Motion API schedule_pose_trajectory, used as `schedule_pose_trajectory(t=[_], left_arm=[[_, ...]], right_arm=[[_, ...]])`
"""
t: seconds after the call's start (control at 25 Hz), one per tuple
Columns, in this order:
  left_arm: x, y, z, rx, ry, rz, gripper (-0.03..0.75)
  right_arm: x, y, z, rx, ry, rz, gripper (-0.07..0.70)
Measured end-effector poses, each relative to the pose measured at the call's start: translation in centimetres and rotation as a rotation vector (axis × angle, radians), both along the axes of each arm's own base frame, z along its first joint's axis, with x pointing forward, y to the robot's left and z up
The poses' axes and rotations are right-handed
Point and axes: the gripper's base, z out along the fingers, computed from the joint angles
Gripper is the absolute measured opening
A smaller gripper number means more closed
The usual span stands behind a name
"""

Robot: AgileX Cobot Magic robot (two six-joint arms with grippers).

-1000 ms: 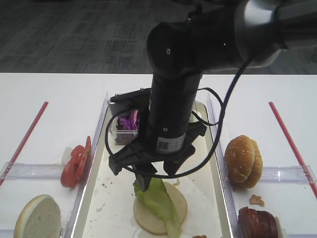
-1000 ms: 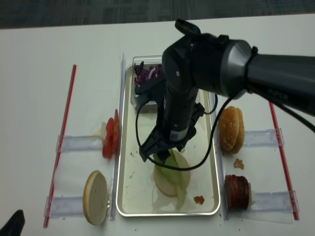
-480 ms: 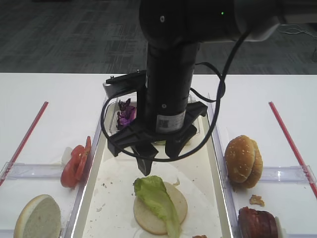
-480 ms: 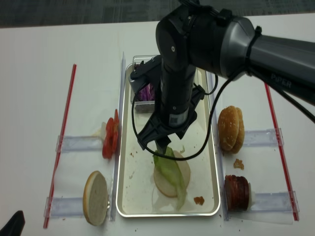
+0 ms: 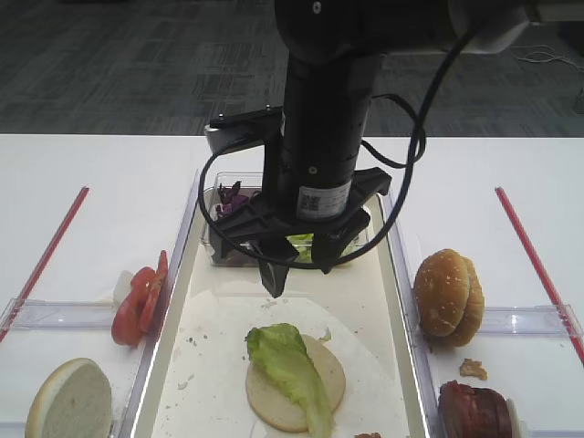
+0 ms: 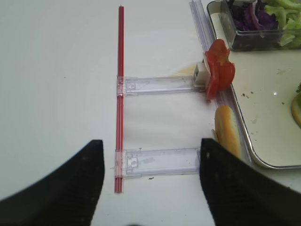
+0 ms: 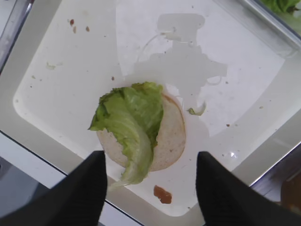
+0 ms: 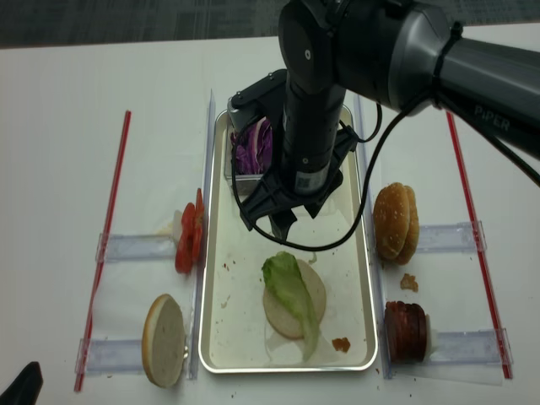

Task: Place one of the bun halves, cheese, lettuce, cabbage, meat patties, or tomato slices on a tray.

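The long silver-rimmed tray (image 5: pixel 173 301) (image 8: pixel 205 253) holds a pale bun half (image 5: pixel 328 388) (image 7: pixel 173 136) (image 8: pixel 317 291) with a light-green lettuce leaf (image 5: pixel 287 360) (image 7: pixel 129 117) (image 8: pixel 291 291) draped over it. My right gripper (image 5: pixel 301 269) (image 7: pixel 149 159) (image 8: pixel 274 226) hangs open above the far end of the leaf, clear of it, with nothing between its fingers. My left gripper (image 6: pixel 149 146) is open and empty over the bare table, left of the tray.
A clear tub with purple cabbage (image 5: pixel 233 205) (image 8: pixel 253 148) sits at the tray's far end. Tomato slices (image 5: pixel 139 297) (image 6: pixel 220 70) and a cut bun half (image 5: pixel 71 401) (image 8: pixel 164 337) lie left of the tray. Domed buns (image 5: pixel 447 297) and meat patties (image 5: pixel 474 411) lie right.
My right gripper has lifted and drawn back toward the tub, away from the lettuce, which stays lying on the bun half. Its jaws stayed open.
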Motion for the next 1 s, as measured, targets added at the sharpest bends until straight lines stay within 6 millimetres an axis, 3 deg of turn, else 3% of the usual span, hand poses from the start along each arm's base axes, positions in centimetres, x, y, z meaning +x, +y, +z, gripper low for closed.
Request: schedule_pose_trajectory(t=[0.16,0.32,0.72,1.0], left_arm=[[0.0,0.0,0.0,0.0,0.0,0.0,0.421],[0.0,0.0,0.0,0.0,0.0,0.0,0.421],[0.0,0.0,0.0,0.0,0.0,0.0,0.421],[0.0,0.0,0.0,0.0,0.0,0.0,0.421]], right_arm=[[1.0,-1.1,0.0,0.009,0.008,-0.046,0.441],[3.0,-3.5,0.0,0.009,0.007,-0.127,0.44],[7.2,-10.8,0.0,0.011,0.003,-0.332,0.44],[9.2,-16.3,0.0,0.009,-0.003,-0.464,0.44]])
